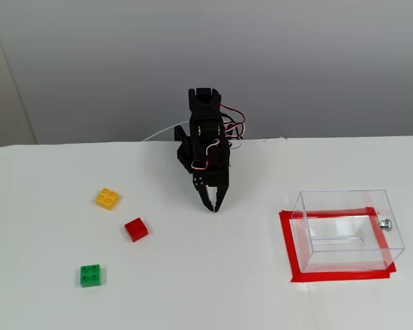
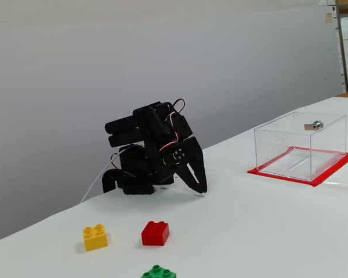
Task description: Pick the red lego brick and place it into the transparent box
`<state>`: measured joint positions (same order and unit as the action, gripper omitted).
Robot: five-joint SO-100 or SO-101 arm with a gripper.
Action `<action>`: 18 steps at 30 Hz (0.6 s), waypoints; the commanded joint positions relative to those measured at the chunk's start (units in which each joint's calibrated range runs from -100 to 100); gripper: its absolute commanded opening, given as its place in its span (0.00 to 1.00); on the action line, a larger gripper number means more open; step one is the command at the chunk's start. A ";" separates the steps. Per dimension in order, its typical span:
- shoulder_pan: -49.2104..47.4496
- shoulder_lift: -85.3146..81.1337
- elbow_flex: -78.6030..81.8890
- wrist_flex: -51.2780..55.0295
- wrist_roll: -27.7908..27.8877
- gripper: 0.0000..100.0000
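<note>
The red lego brick (image 1: 136, 229) lies on the white table, also seen in the other fixed view (image 2: 155, 233). The black gripper (image 1: 214, 207) hangs folded near the arm's base with its tips close to the table, shut and empty; it shows in the other fixed view too (image 2: 201, 187). It is to the right of the red brick and apart from it. The transparent box (image 1: 347, 230) stands at the right on a red tape frame, empty, with a silver knob (image 1: 384, 223) on its side. The box also shows in the other fixed view (image 2: 301, 145).
A yellow studded brick (image 1: 107, 199) lies up-left of the red one and a green studded brick (image 1: 91, 275) lies down-left of it. Both show in the other fixed view, yellow (image 2: 95, 237) and green (image 2: 158, 272). A grey wall stands behind the table.
</note>
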<state>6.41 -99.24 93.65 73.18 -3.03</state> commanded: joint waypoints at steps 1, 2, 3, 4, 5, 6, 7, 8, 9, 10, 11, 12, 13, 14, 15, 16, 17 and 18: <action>0.58 -0.51 -1.24 0.10 -0.10 0.02; 0.58 -0.51 -1.24 0.10 -0.10 0.02; 0.58 -0.51 -1.24 0.10 -0.10 0.02; 0.58 -0.51 -1.24 0.10 -0.10 0.02; 0.58 -0.51 -1.24 0.10 -0.10 0.02; 0.58 -0.51 -1.24 0.10 -0.10 0.02; 0.58 -0.51 -1.24 0.10 -0.10 0.02; 0.50 -0.51 -1.24 0.10 -0.10 0.01; 0.21 -0.51 -1.24 0.10 0.16 0.01; 0.13 -0.51 -1.24 0.10 0.21 0.01; 0.13 -0.51 -1.24 0.10 0.21 0.01; 0.13 -0.51 -1.24 0.10 0.26 0.01; 0.21 -0.51 -1.24 0.10 0.21 0.01; 0.21 -0.51 -1.24 0.10 0.21 0.01; 0.21 -0.51 -1.24 0.10 0.21 0.01; 0.21 -0.51 -1.24 0.10 0.21 0.01; 0.21 -0.51 -1.24 0.10 0.21 0.01; 0.13 -0.51 -1.24 0.10 0.26 0.01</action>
<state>6.30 -99.24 93.65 73.18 -2.93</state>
